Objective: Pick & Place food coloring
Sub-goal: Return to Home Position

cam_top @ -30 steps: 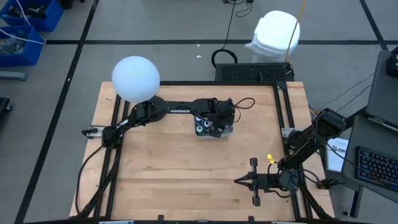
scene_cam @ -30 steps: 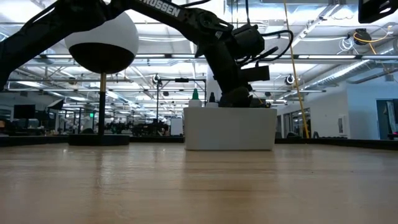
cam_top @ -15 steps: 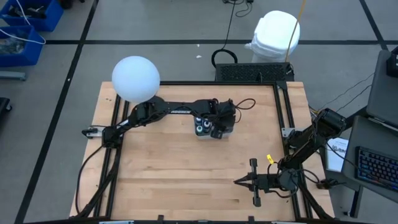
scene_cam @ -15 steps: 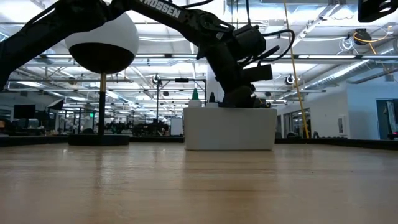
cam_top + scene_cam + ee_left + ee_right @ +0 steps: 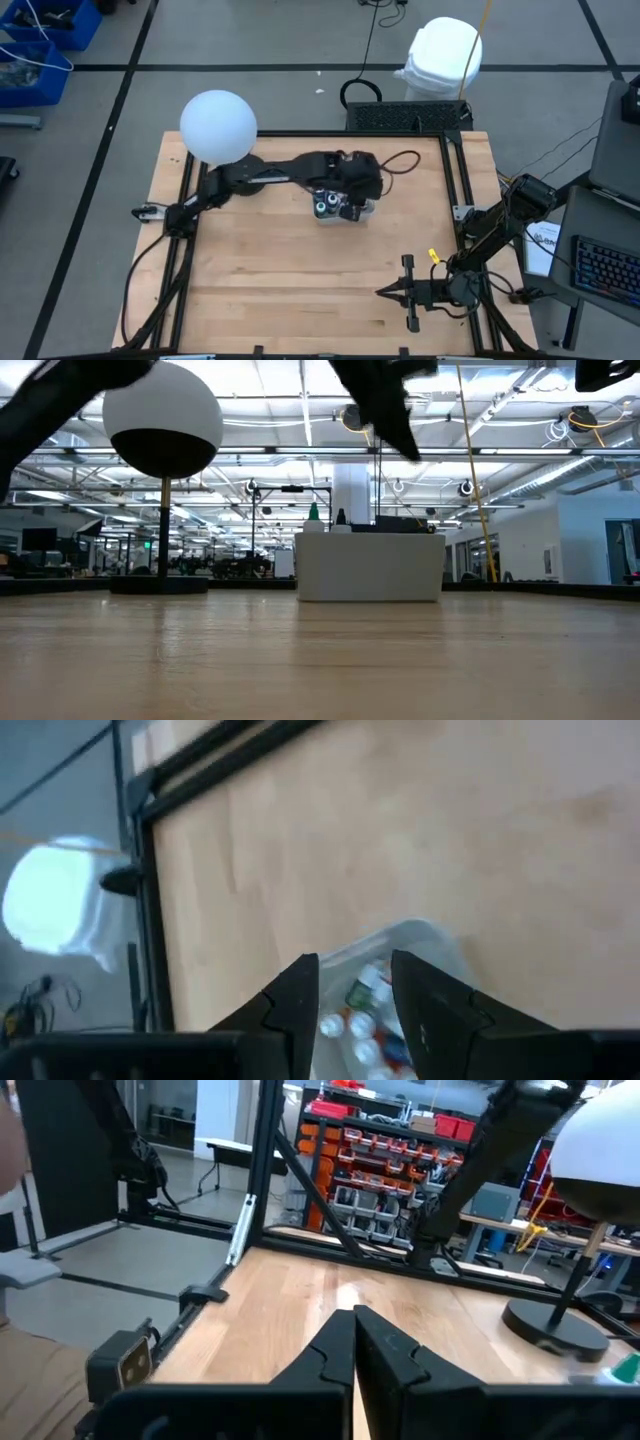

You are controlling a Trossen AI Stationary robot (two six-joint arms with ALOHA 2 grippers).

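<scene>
Grey bin (image 5: 370, 565) at far centre of the table (image 5: 270, 270) holds the food coloring bottles (image 5: 365, 1020); the left gripper (image 5: 352, 965), jaws spread and empty, hovers above it and should rise clear of the rim before retracting, while the right gripper (image 5: 383, 291) waits closed near the front-right edge.

— Entry one?
— Surface (image 5: 300, 270): rectangular board of pale wood, with black frame rails (image 5: 447, 170) along its left, right and rear edges.
— Standing directly on it?
— Grey tray (image 5: 370, 567): rectangular, straight-walled, placed rear of centre. Lamp stand (image 5: 160, 585): dark round foot at the rear left, well apart from the tray, with a thin post carrying a white globe.
</scene>
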